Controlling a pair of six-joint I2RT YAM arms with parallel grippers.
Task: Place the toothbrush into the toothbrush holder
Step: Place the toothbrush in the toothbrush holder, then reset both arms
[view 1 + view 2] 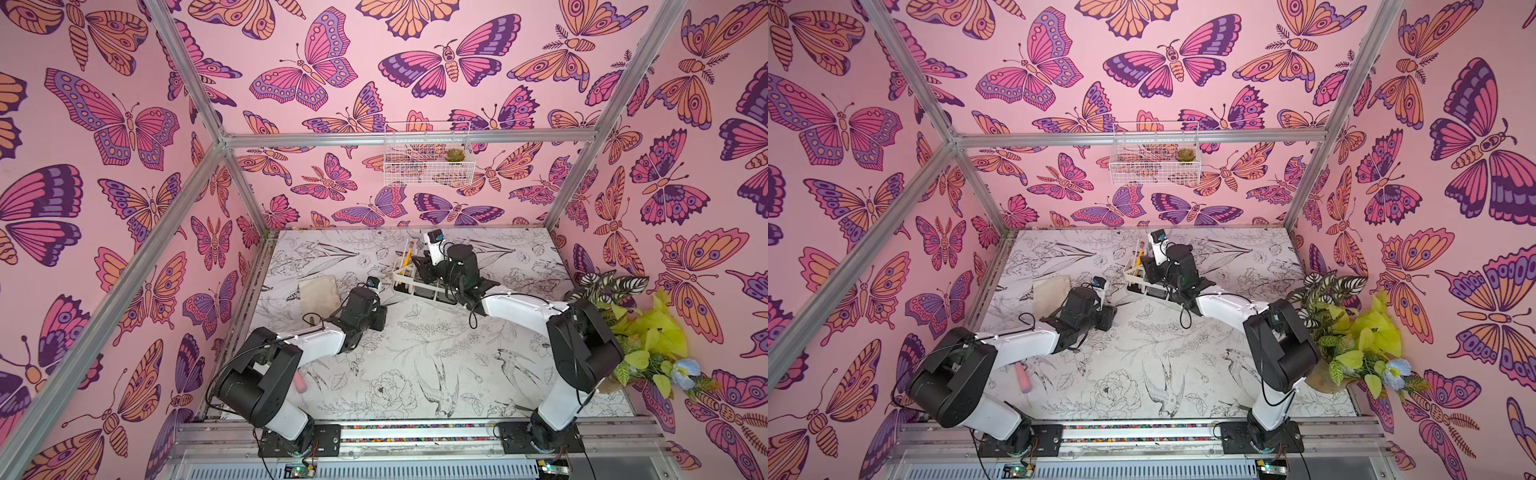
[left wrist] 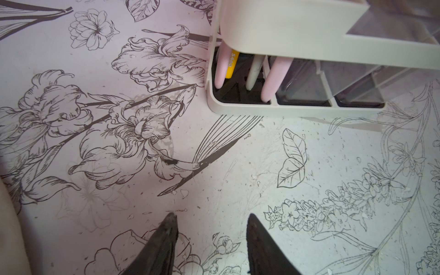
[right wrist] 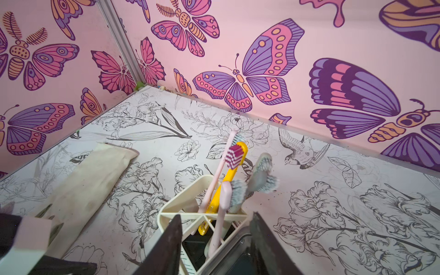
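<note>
Top views, both: the table (image 1: 415, 374), printed with line-drawn flowers and birds, carries everything I work with. My left arm (image 1: 291, 345) reaches toward its middle. My right arm (image 1: 519, 307) reaches toward the far centre. A potted plant (image 1: 623, 332) stands at the right edge, and a white wire basket (image 1: 428, 166) hangs on the back wall. A beige cloth pouch (image 1: 319, 297) lies flat beyond the left arm. The toothbrush holder (image 1: 398, 279) sits under the right arm's tip, its slotted end toward the pouch. A small pink cylinder (image 1: 1023, 378) lies beneath the left arm.

Right wrist view: the right hand (image 3: 216, 214) hangs over the holder's slotted end with its jaws apart, and I see it gripping nothing. Between them the toothbrush (image 3: 225, 200), pink-handled with grey bristles, stands tilted in a slot, clear of both jaws. Sharing that section are a taller pink toothbrush (image 3: 218, 171), a yellow toothbrush (image 3: 232, 170) and a grey toothbrush (image 3: 259, 176).

Left wrist view: the left hand (image 2: 212, 216) is spread and empty over bare table, near the holder but apart from it. Two clear-grey cups (image 2: 302, 88) sit alongside the slots.
</note>
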